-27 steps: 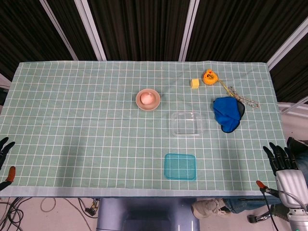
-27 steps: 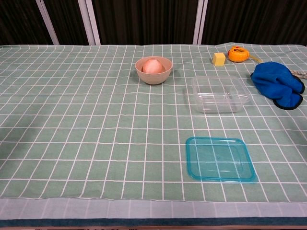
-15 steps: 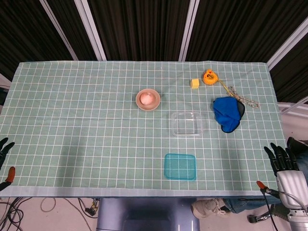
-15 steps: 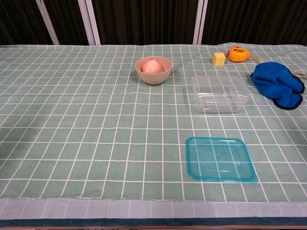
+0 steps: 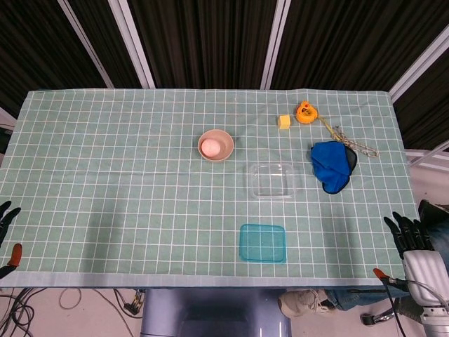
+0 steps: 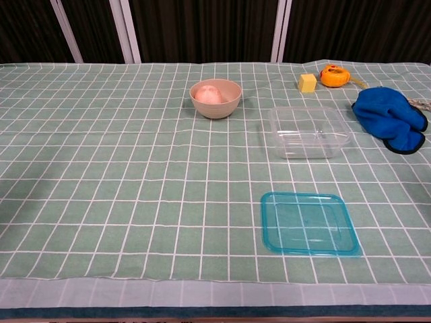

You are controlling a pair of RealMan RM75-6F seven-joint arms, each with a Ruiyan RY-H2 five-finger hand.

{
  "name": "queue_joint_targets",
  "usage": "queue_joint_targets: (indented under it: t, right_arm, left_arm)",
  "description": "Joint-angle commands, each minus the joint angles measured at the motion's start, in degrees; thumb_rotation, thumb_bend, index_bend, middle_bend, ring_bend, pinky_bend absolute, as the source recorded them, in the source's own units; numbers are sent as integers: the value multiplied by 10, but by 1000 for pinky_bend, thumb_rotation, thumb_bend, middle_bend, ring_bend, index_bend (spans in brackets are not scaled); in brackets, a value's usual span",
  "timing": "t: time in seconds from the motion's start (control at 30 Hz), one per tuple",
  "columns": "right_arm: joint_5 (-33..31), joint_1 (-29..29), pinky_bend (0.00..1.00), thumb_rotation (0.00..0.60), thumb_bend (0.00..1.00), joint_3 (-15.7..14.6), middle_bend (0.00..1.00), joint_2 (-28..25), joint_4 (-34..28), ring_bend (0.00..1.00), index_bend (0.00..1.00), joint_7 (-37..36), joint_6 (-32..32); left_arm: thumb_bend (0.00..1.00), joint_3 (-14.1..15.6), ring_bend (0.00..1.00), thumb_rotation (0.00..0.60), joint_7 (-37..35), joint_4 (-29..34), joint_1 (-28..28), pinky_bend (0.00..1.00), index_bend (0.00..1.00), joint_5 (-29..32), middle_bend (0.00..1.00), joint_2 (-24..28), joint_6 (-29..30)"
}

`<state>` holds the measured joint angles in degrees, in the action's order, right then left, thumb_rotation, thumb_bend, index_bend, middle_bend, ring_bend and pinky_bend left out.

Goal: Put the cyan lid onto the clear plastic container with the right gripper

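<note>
The cyan lid (image 5: pixel 262 243) (image 6: pixel 308 223) lies flat on the checked cloth near the front edge. The clear plastic container (image 5: pixel 273 180) (image 6: pixel 309 131) stands uncovered just behind it, slightly to the right. My right hand (image 5: pixel 408 231) hangs off the table's front right corner, fingers spread and holding nothing, well right of the lid. My left hand (image 5: pixel 6 217) shows only partly at the far left edge, fingers apart and nothing in them. Neither hand appears in the chest view.
A tan bowl (image 5: pixel 215 145) (image 6: pixel 215 98) with a pinkish ball in it sits mid-table. A blue cloth (image 5: pixel 332 165) (image 6: pixel 391 118), a yellow block (image 5: pixel 284 122) (image 6: pixel 308 82) and an orange tape measure (image 5: pixel 305 111) (image 6: pixel 334 75) lie at the back right.
The right hand has sunk slightly lower at the table's corner. The pinkish ball has shifted left in the bowl; everything else on the table stays where it was.
</note>
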<state>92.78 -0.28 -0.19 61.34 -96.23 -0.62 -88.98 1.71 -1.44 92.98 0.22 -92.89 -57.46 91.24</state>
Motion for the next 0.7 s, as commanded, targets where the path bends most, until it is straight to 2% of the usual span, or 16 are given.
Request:
queue_joint_targets:
  t: [0.03, 0.23, 0.4, 0.57, 0.7]
  right_arm:
    - [-5, 14, 0, 600, 150, -7, 0, -25, -26, 0, 0, -11, 33]
    - [-47, 69, 0, 600, 150, -7, 0, -100, -115, 0, 0, 5, 153]
    - [-122, 117, 0, 600, 151, 6, 0, -136, -200, 0, 0, 77, 239]
    - [-208, 153, 0, 600, 151, 18, 0, -112, -254, 0, 0, 170, 279]
    - [-261, 174, 0, 600, 150, 20, 0, -64, -275, 0, 0, 247, 274]
  left_arm:
    - [522, 0, 0, 600, 3, 3, 0, 0, 94, 3, 0, 1, -3]
    - [522, 0, 0, 600, 3, 10, 0, 0, 88, 6, 0, 2, -6]
    - [522, 0, 0, 600, 4, 13, 0, 0, 88, 8, 0, 2, -8]
    - [522, 0, 0, 600, 7, 14, 0, 0, 87, 8, 0, 2, -8]
    - [521, 0, 0, 600, 8, 17, 1, 0, 87, 12, 0, 2, -11]
